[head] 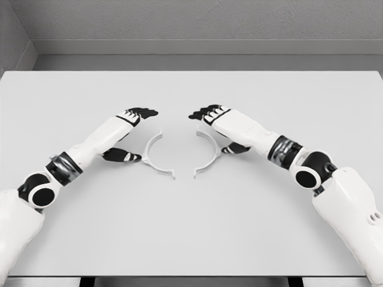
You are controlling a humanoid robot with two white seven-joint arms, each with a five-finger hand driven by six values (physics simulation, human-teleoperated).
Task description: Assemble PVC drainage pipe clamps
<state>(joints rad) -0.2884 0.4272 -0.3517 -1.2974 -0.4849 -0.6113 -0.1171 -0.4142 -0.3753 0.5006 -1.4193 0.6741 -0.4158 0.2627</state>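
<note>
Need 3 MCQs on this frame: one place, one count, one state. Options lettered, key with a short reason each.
1. Where do the clamp halves lie?
A. On the table between the two hands
B. At the table's far edge
C. Stacked at the near right corner

2. How many clamp halves are on the table?
A. One
B. Two
C. Four

3. What state is the left hand in?
A. Closed on a clamp half
B. Open, holding nothing
C. Out of view

Key: 1 A, both white arcs lie mid-table between the left hand and right hand. 2 B, one arc on the left and a second arc on the right, gap between them. 3 B, its fingers are spread and nothing sits in them.
</note>
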